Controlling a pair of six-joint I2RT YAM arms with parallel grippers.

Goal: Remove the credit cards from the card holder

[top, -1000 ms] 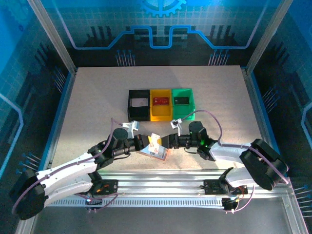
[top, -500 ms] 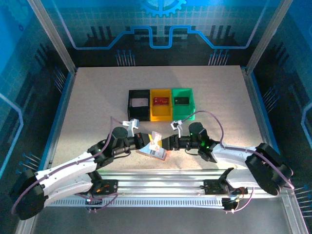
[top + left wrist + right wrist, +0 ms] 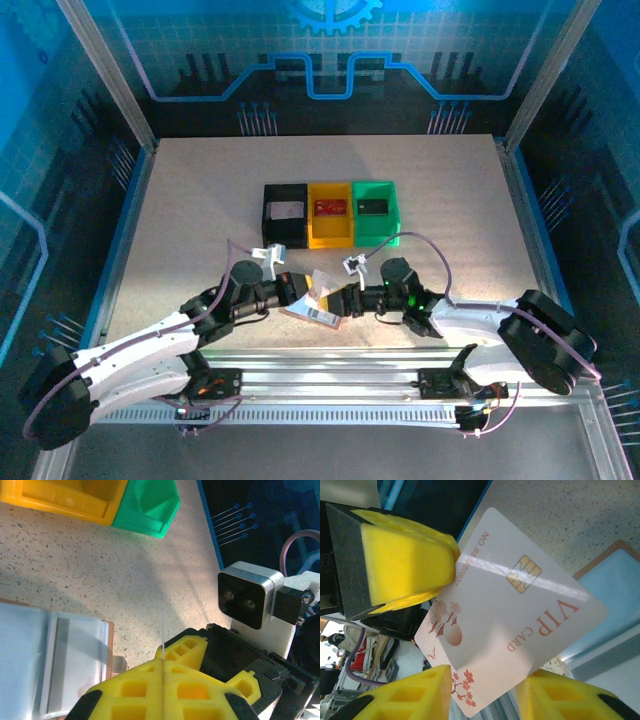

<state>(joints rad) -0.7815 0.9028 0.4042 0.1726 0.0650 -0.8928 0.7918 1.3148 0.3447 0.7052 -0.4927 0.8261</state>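
Observation:
A whitish credit card (image 3: 520, 605) printed "VIP CARD" is pinched upright in my left gripper (image 3: 306, 290), which is shut on it; from the left wrist it is a thin edge (image 3: 163, 630) above the closed yellow pads (image 3: 130, 680). The pinkish-tan card holder (image 3: 310, 313) lies open on the table just below, its pale pockets (image 3: 60, 660) showing. My right gripper (image 3: 338, 298) faces the card's flat side, fingers apart, with the card's lower corner over the gap (image 3: 485, 700). Other credit cards lie in the bins: whitish (image 3: 287, 210), red (image 3: 329, 207) and black (image 3: 372, 207).
Black (image 3: 270, 225), yellow (image 3: 331, 237) and green (image 3: 392, 215) bins stand in a row behind the grippers. The table's near edge and an aluminium rail (image 3: 330, 385) run just in front of the card holder.
The right gripper has slid left up to the held card and its fingers have drawn closer together. The left gripper and card have hardly moved.

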